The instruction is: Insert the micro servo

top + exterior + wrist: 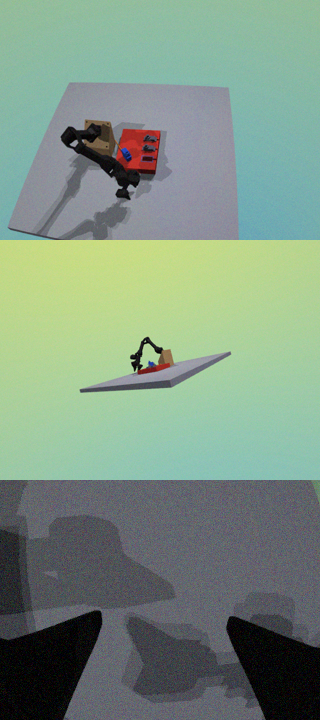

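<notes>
The loose blue micro servo (126, 154) (150, 363) lies slantwise on the red deck (132, 138) (163, 366), left of the marked pocket; which way its shaft points is too small to tell. Its orange cable (118, 144) runs back toward the tan block. The dark pocket (147, 158), outlined in purple, is empty, with a side notch on its right. My gripper (132, 192) (136, 369) (166, 620) is open and empty above the table, off the deck's near edge. Only table and shadows show between its fingers in the wrist view. The servo is not in the wrist view.
Two grey servos (150, 138) (149, 148) sit on the deck in a row behind the pocket. The tan block (99, 145) (167, 357) under the arm's base stands left of the deck. The grey table (196, 155) (124, 384) has its near left corner beyond the arm's shadows.
</notes>
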Robot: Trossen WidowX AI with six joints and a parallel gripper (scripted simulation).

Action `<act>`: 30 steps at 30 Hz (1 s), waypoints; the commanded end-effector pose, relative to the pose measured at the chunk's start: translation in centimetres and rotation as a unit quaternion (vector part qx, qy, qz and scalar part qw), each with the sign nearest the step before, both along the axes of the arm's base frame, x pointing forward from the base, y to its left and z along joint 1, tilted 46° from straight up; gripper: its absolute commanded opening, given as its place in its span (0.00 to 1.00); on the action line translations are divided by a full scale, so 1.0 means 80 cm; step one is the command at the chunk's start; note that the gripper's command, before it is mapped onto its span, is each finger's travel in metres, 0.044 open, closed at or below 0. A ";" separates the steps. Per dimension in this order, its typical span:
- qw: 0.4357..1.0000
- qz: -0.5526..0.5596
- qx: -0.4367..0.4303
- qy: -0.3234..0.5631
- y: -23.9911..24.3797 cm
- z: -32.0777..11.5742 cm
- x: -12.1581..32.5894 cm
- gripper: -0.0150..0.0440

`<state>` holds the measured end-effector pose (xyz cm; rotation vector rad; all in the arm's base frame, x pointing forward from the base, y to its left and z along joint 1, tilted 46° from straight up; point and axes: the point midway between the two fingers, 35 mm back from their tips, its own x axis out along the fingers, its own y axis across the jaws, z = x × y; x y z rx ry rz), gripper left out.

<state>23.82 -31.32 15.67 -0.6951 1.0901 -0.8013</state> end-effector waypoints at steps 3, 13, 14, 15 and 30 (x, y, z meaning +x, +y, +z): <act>0.998 0.035 0.013 0.053 0.023 -0.016 0.013 1.00; 0.988 0.092 0.029 0.124 0.060 -0.038 0.029 1.00; 0.986 0.098 0.031 0.131 0.063 -0.040 0.031 1.00; 0.984 0.104 0.032 0.139 0.067 -0.042 0.032 1.00; 0.950 0.186 0.044 0.248 0.120 -0.068 0.042 1.00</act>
